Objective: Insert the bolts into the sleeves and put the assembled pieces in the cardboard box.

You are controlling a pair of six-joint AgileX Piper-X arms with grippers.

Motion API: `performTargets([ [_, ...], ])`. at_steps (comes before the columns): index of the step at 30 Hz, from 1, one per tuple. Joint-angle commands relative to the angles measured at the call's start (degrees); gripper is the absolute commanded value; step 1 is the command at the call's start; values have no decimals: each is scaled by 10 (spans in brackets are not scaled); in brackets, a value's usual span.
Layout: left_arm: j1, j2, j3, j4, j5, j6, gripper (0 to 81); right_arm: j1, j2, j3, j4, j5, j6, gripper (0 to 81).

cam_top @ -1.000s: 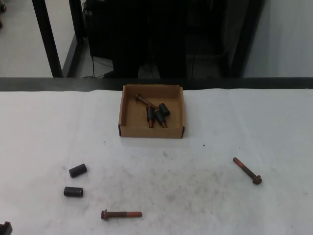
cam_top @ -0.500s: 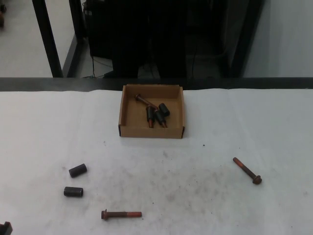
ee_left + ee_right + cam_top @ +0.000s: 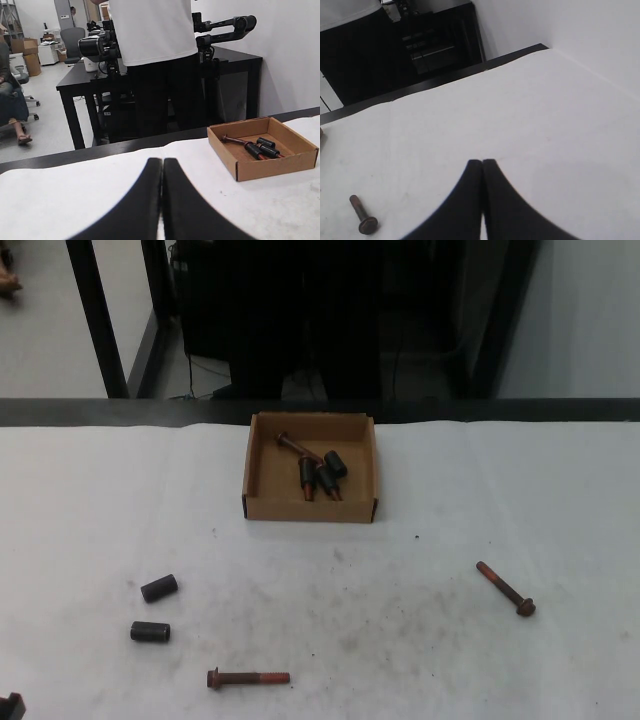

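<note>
Left gripper [image 3: 162,165] clenched, the two black fingers pressed flat together with nothing between them, sitting high over the white bench [image 3: 420,660]. Right gripper [image 3: 482,165] also clenched and not holding anything, over the right part of the bench. Cardboard box [image 3: 310,508] sits open at the far middle of the bench, near the back edge. Inside it are assembled pieces [image 3: 318,472], reddish bolts with dark sleeves on them, lying in a loose cluster; exact count hard to tell. Two loose sleeves lie on the near left of the bench: farther sleeve [image 3: 159,588] tilted, nearer sleeve [image 3: 150,632] just beside it, the two apart and not touching. Left bolt [image 3: 248,678] lies flat close to the front edge, head toward the left, near the sleeves but apart from them. Right bolt [image 3: 505,588] lies at an angle on the right side, head toward the front, well apart from the box and from the other bolt.
</note>
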Motion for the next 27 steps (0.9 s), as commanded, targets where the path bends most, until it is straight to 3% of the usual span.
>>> performTargets([
  [1,-2,0,-5,-6,0,1,8,1,0,-6,2,-3,1,3],
  [8,-2,0,-5,-7,10,-16,8,1,0,-6,2,-3,1,3],
  [16,-2,0,-5,-7,56,-283,8,1,0,-6,-25,-17,31,3],
  [20,-2,0,-5,-7,55,-351,8,1,0,-6,-38,-26,74,3],
  [22,-2,0,-5,-7,55,-350,8,1,0,-6,-38,-60,90,3],
  [27,-2,0,-5,-7,61,-388,8,1,0,-6,-38,-245,103,3],
])
